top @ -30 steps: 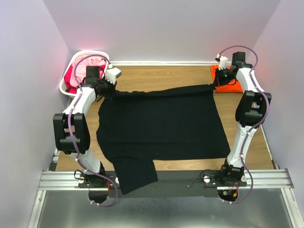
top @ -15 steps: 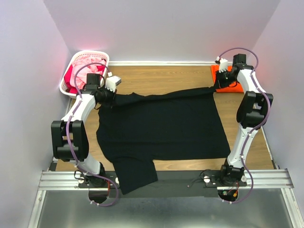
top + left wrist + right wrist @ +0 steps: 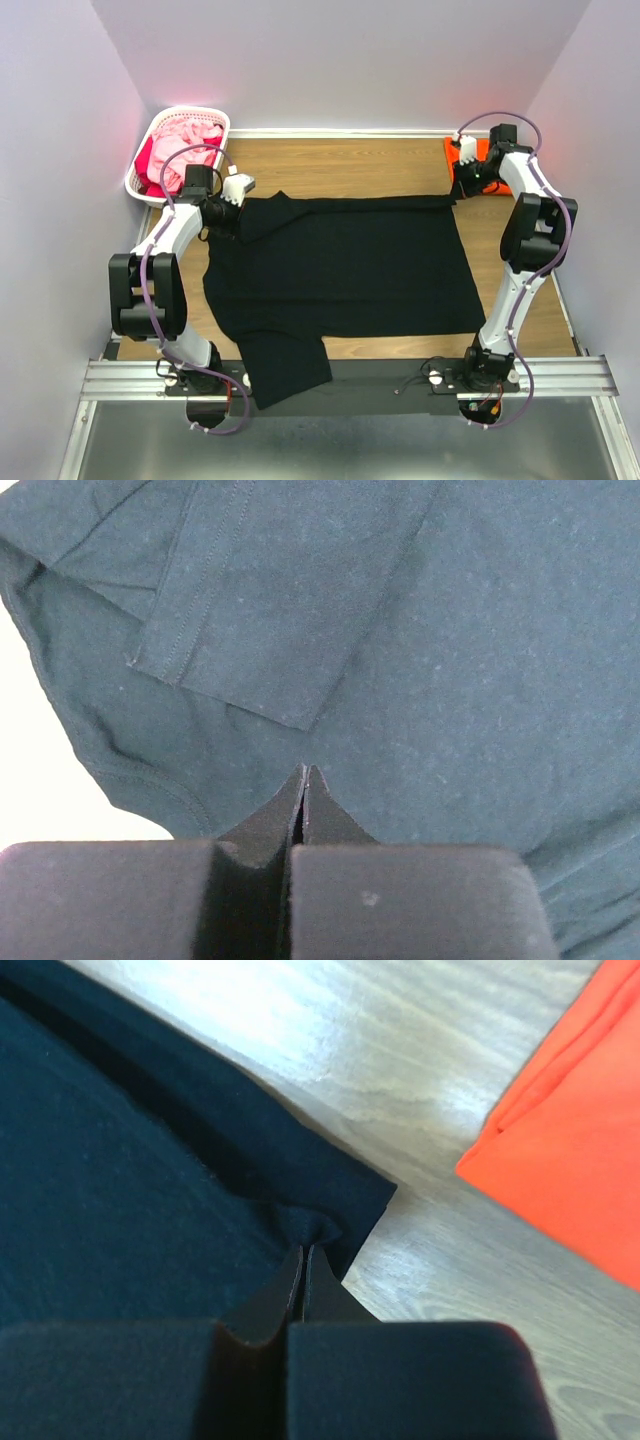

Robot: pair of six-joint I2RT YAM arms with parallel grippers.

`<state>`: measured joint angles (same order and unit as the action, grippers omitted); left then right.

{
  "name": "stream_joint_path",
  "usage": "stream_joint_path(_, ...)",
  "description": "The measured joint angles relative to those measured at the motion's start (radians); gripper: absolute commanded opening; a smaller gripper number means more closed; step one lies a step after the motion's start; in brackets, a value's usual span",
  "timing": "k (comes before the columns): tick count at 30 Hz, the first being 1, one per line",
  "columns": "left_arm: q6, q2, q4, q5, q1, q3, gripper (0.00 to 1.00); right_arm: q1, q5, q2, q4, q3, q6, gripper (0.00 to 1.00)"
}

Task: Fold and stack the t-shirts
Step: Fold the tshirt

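The large black t-shirt (image 3: 340,260) lies spread over the wooden table (image 3: 340,165), with one part hanging over the near edge. My left gripper (image 3: 230,212) is shut at its far left corner beside a sleeve. In the left wrist view the gripper (image 3: 305,772) has its closed tips over the black t-shirt (image 3: 450,630). My right gripper (image 3: 458,192) is shut on the far right corner, and the right wrist view shows the black t-shirt (image 3: 100,1180) puckered at the gripper (image 3: 305,1250). The orange t-shirt (image 3: 492,172) lies folded at the back right, also seen as the orange t-shirt (image 3: 570,1150).
A white lattice basket (image 3: 158,130) holding pink and red cloth stands at the back left corner, just behind my left arm. Walls close in the table on the left, back and right. Bare wood (image 3: 350,1040) shows between the black shirt and the orange one.
Both grippers have come down and towards the near side with the shirt's far edge. That edge was stretched and lifted between them and now lies low along the table.
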<state>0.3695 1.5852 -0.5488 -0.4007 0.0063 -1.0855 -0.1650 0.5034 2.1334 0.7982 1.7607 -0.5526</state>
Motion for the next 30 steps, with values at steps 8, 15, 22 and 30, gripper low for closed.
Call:
stream_joint_path(8, 0.005, 0.085, -0.003, 0.0, 0.0, -0.081, 0.5, 0.0, 0.0, 0.0, 0.008, -0.016, -0.017, 0.01)
stream_joint_path(15, 0.003, 0.208, 0.002, 0.02, 0.0, -0.23, 0.52, 0.0, 0.001, 0.0, 0.011, -0.016, -0.017, 0.01)
stream_joint_path(22, 0.005, 0.294, -0.001, 0.063, 0.0, -0.295, 0.52, 0.0, 0.001, 0.0, 0.012, -0.016, -0.017, 0.01)
stream_joint_path(30, 0.014, 0.312, -0.008, 0.106, 0.0, -0.299, 0.51, 0.0, 0.001, 0.0, 0.015, -0.015, -0.017, 0.0)
